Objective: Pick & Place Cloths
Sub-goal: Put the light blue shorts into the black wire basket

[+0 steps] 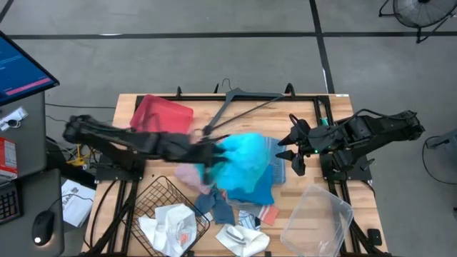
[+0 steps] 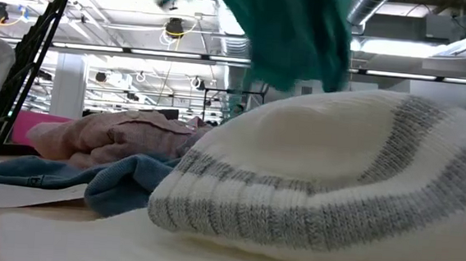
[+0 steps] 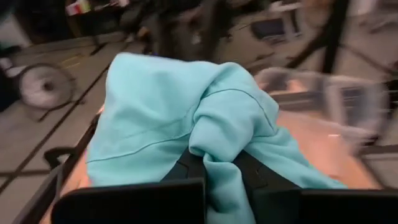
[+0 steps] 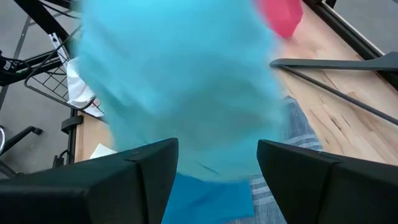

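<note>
Cloths lay heaped across the middle of the worktop (image 1: 335, 114), and the turquoise garment (image 1: 246, 160) hung above that heap, bunched in the left pincer (image 1: 213, 153). Starting from the left of the high view, the left arm reached in from the worktop's left edge, passing in front of the red tray (image 1: 163, 114), with the wire basket (image 1: 166, 196) nearer the front edge and a white cloth (image 1: 168, 227) lying in it. In the left wrist view the two dark fingers (image 3: 186, 168) were closed on a gathered fold of the turquoise garment (image 3: 205, 124), which draped away from them on both sides. Below and around it lay the pale pink checked cloth (image 1: 189, 175), the blue-grey striped cloth (image 1: 277, 168) and the grey socks with coral tip (image 1: 260, 214); the grey hanger (image 1: 246, 100) rested behind them.

Further right, the right pincer (image 1: 293, 153) waited just beside the hanging turquoise, its fingers spread apart and holding nothing; the right wrist view showed the cloth (image 4: 180, 81) filling the gap straight ahead of those fingers. So the garment lay directly between the two pincers, held by the left and facing the right. The clear plastic bin (image 1: 318, 218) sat at the front right, nearer the right arm. The garment seemed lifted free of the pile, though motion blur made that uncertain.
</note>
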You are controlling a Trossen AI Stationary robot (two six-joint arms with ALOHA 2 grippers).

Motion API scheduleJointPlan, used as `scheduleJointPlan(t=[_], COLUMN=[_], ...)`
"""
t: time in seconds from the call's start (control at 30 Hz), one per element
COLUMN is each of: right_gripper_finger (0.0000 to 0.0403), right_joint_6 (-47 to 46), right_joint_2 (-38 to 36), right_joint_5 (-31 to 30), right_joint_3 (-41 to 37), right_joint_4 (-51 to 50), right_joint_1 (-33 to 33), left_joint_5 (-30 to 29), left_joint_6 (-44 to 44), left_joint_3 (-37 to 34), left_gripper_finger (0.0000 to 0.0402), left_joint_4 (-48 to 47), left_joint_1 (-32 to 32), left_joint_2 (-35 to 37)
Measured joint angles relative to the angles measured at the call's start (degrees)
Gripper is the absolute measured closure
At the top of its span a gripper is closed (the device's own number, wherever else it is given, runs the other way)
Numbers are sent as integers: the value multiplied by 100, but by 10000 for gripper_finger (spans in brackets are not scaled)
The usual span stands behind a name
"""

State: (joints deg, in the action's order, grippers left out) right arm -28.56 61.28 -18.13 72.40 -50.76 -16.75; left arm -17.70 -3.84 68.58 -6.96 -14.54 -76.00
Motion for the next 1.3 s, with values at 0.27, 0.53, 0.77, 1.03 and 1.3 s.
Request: scheduleJointPlan(t=[0.27, 0.53, 0.77, 1.03, 1.3], right_gripper_finger=[186, 186, 186, 186, 186], right_joint_6=[17, 153, 155, 155, 217], right_joint_2=[0, -1, 0, 0, 0], right_joint_5=[0, -17, -15, -13, -11], right_joint_3=[0, 0, 0, 0, 0], right_joint_4=[0, 8, 20, 17, 0], right_joint_1=[0, 0, 54, 52, 52], left_joint_5=[-220, -465, 385, 1665, 1734], left_joint_6=[916, 3965, 5519, 6129, 5468], left_joint_3=[13, 13, 123, 131, 131], left_gripper_finger=[398, 398, 398, 398, 398], left_joint_4=[-1787, -4099, -5705, -6361, -5167], left_joint_1=[-1710, -3142, -3437, -3435, -3390], left_joint_2=[1601, 2227, 2396, 1885, 638])
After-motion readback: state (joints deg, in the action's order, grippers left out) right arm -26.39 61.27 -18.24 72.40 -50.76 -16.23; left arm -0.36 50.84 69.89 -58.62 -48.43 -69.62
